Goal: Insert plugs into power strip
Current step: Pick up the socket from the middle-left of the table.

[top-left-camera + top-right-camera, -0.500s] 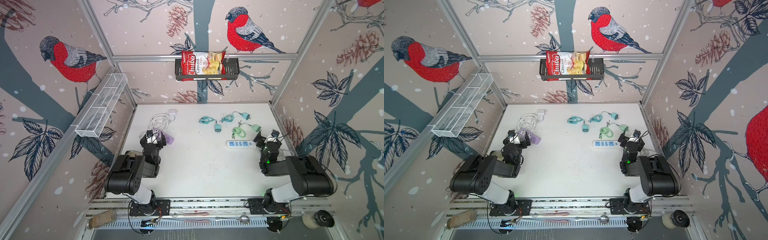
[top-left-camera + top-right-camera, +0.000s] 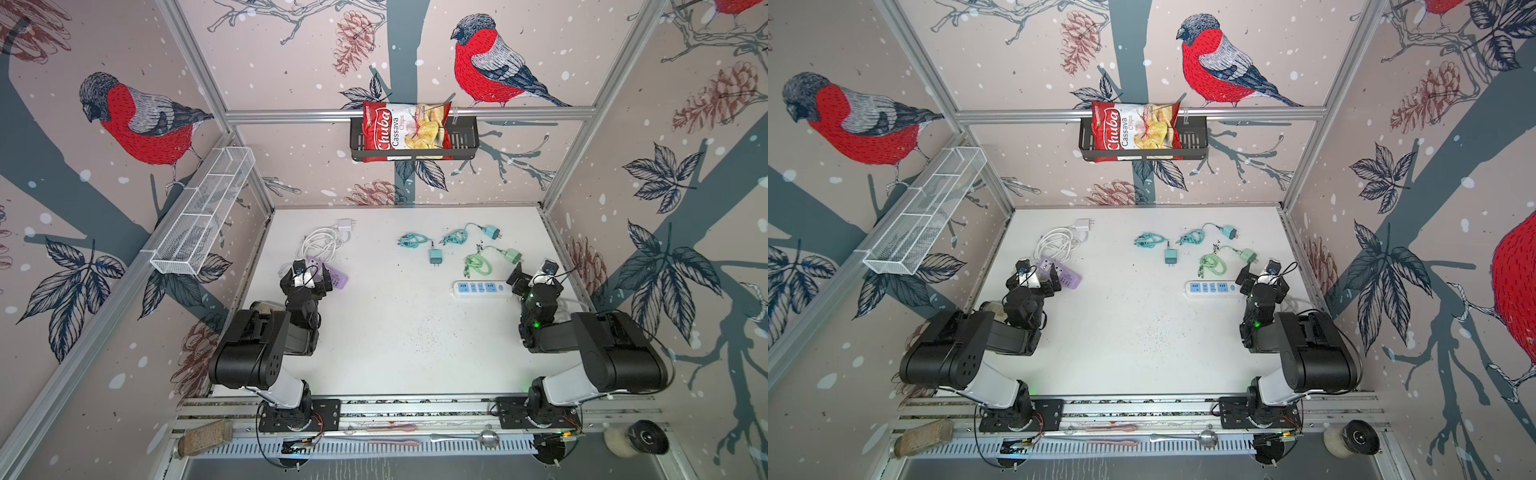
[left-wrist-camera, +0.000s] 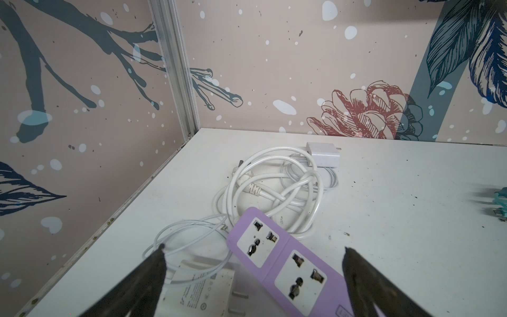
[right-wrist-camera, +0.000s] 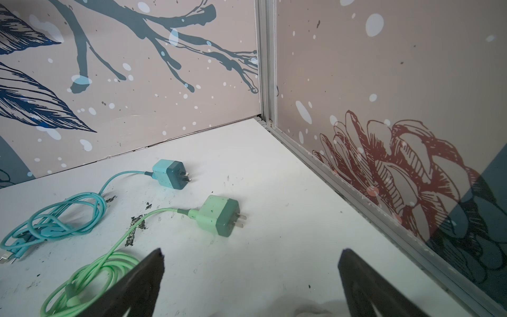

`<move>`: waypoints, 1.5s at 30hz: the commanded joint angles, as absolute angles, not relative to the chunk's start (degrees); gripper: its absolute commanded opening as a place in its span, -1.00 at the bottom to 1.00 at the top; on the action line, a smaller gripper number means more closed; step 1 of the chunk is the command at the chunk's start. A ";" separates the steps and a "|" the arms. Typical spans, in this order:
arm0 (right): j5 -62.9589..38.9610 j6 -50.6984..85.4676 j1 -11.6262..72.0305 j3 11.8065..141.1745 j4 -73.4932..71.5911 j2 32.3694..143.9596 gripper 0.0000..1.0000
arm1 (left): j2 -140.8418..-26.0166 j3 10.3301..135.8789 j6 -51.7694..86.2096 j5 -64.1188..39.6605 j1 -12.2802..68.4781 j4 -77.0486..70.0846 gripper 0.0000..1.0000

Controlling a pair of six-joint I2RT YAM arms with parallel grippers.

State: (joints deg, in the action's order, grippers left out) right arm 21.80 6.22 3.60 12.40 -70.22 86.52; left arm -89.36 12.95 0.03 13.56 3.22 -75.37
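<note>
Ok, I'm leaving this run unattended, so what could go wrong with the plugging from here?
The white plug trails a cable tangled with the thick white cord, so lifting it may drag the bundle and shift the purple strip. The green plug has its coil close beside the white strip; it could sweep over the sockets.

Plug (image 2: 513, 255) just behind power strip (image 2: 478, 287), both on table (image 2: 395, 332)

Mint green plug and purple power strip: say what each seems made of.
Mint green plug: likely moulded plastic, with a matte two-tone shell and pale metal prongs.
Purple power strip: probably smooth plastic, with an even satin face and white socket panels.
</note>
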 commanded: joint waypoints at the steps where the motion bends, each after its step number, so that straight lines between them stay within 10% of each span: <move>1: 21.79 6.48 3.60 12.39 -71.28 86.29 0.99 | -89.38 13.18 0.35 13.47 3.26 -75.41 0.97; 21: 23.35 3.64 5.72 13.40 -67.98 82.54 0.99 | -86.22 13.55 -1.49 18.00 5.63 -73.17 0.97; 45: 24.28 9.68 25.30 41.24 -14.99 73.27 0.99 | -89.31 58.25 22.30 24.64 7.76 10.10 0.97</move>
State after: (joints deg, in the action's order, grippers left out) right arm 26.17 6.33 24.29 39.44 -22.44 72.75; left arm -86.89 54.11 15.22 25.06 8.10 -4.99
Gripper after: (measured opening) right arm 0.995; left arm 0.986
